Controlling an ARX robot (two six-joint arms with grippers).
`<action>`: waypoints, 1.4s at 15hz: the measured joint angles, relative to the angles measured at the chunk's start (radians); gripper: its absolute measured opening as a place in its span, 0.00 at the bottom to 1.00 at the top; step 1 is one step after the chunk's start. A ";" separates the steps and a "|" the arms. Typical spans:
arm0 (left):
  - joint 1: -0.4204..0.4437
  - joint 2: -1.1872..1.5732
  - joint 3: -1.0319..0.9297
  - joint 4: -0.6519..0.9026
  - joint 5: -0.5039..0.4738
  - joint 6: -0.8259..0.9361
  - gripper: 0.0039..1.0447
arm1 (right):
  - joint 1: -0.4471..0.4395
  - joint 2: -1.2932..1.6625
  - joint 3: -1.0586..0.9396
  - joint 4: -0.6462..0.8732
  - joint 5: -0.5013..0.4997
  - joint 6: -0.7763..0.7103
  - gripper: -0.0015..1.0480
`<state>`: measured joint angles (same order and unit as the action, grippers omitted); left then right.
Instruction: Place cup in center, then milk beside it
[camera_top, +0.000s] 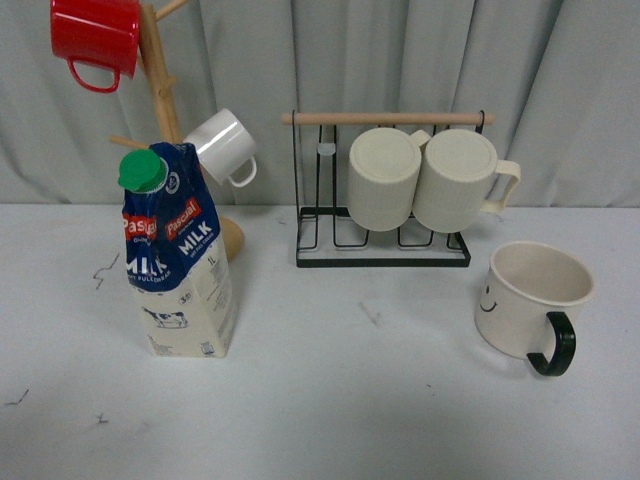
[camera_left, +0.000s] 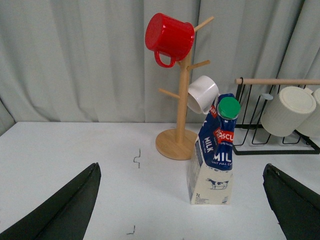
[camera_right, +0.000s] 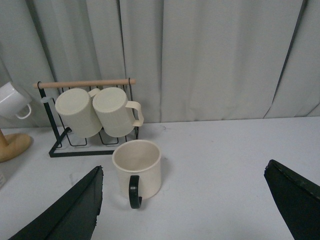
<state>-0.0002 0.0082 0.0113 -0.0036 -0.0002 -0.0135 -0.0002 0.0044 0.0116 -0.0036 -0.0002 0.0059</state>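
Note:
The cup (camera_top: 530, 298), a large cream mug with a black handle and a smiley face, stands upright on the white table at the right. It also shows in the right wrist view (camera_right: 137, 168), handle toward the camera. The milk (camera_top: 178, 255), a blue and cream carton with a green cap, stands upright at the left and shows in the left wrist view (camera_left: 213, 155). My left gripper (camera_left: 185, 200) is open and empty, short of the milk. My right gripper (camera_right: 187, 200) is open and empty, short of the cup. Neither arm shows in the front view.
A wooden mug tree (camera_top: 165, 100) behind the milk holds a red mug (camera_top: 97, 38) and a small white mug (camera_top: 225, 146). A black wire rack (camera_top: 383, 240) at the back centre holds two cream ribbed mugs (camera_top: 385, 178). Grey curtains hang behind the table.

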 joint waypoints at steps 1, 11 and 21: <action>0.000 0.000 0.000 0.000 0.000 0.000 0.94 | 0.000 0.000 0.000 0.000 0.000 0.000 0.94; 0.000 0.000 0.000 0.000 0.000 0.000 0.94 | 0.000 0.000 0.000 0.000 0.000 0.000 0.94; 0.000 0.000 0.000 0.000 0.000 0.000 0.94 | 0.016 0.586 0.217 0.168 0.168 -0.052 0.94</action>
<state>-0.0002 0.0082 0.0113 -0.0032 -0.0002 -0.0135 0.0162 0.5907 0.2287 0.1642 0.1680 -0.0463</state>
